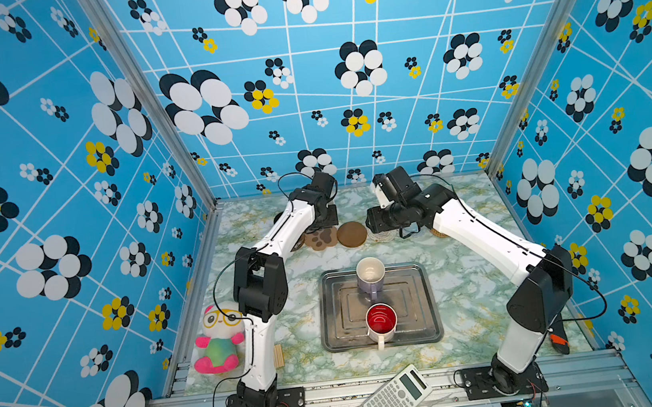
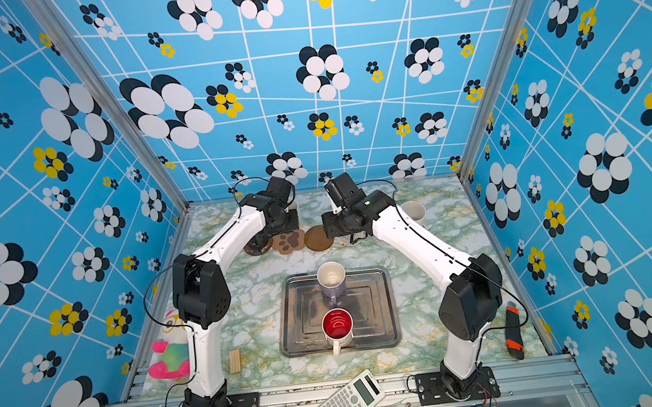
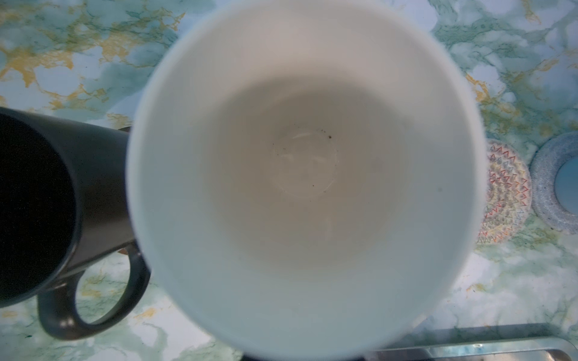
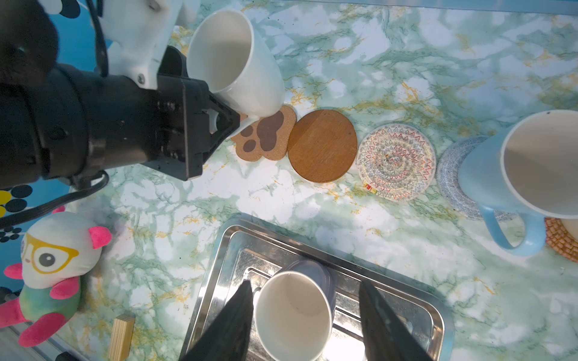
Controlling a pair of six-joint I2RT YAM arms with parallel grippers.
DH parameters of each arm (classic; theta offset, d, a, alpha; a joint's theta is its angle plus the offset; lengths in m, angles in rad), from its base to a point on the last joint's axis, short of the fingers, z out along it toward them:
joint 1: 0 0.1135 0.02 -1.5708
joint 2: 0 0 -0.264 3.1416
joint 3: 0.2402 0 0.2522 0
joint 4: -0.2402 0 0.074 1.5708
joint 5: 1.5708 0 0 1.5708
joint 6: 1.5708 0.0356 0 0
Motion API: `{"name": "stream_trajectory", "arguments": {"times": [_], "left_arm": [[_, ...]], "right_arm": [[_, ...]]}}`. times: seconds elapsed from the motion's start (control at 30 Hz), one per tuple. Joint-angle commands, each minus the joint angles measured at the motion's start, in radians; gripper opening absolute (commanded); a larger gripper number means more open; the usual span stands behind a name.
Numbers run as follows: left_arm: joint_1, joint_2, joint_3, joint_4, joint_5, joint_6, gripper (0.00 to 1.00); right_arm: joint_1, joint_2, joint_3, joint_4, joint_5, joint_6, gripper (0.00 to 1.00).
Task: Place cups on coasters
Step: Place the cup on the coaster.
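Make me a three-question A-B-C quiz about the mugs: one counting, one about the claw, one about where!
1. How many mugs stand in the metal tray? A four. B one. C two.
2. What is the left claw doing? A hanging open. B gripping the white mug. C gripping a coaster.
3. Where is the light blue mug? A on the grey-blue coaster. B in the metal tray. C inside the white mug.
Answers: C, only the lavender mug and the red-inside mug stand there; B, it is shut on that mug; A, its base sits on that mat.
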Motion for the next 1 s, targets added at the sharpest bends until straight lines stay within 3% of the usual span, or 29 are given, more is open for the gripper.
{"name": "stream_trajectory", "arguments": {"times": [0.0,0.33,0.97], "left_arm": [[-0.009,0.012,0.074,-0.006,-0.031,-0.014,0.0],[-0.019,0.013,0.106,-0.073,-0.091,-0.011,0.0],[-0.019,0.02,0.065,-0.103,-0.135,-0.024,0.0]], "right_arm": [[-0.026,0.013,0.025,-0.022,-0.033,-0.018,0.56],[-0.07,0.038,0.043,0.012,-0.098,-0.016,0.56],[-0.075,-0.066,-0.089,0.085,-0.055,0.006,0.56]]}}
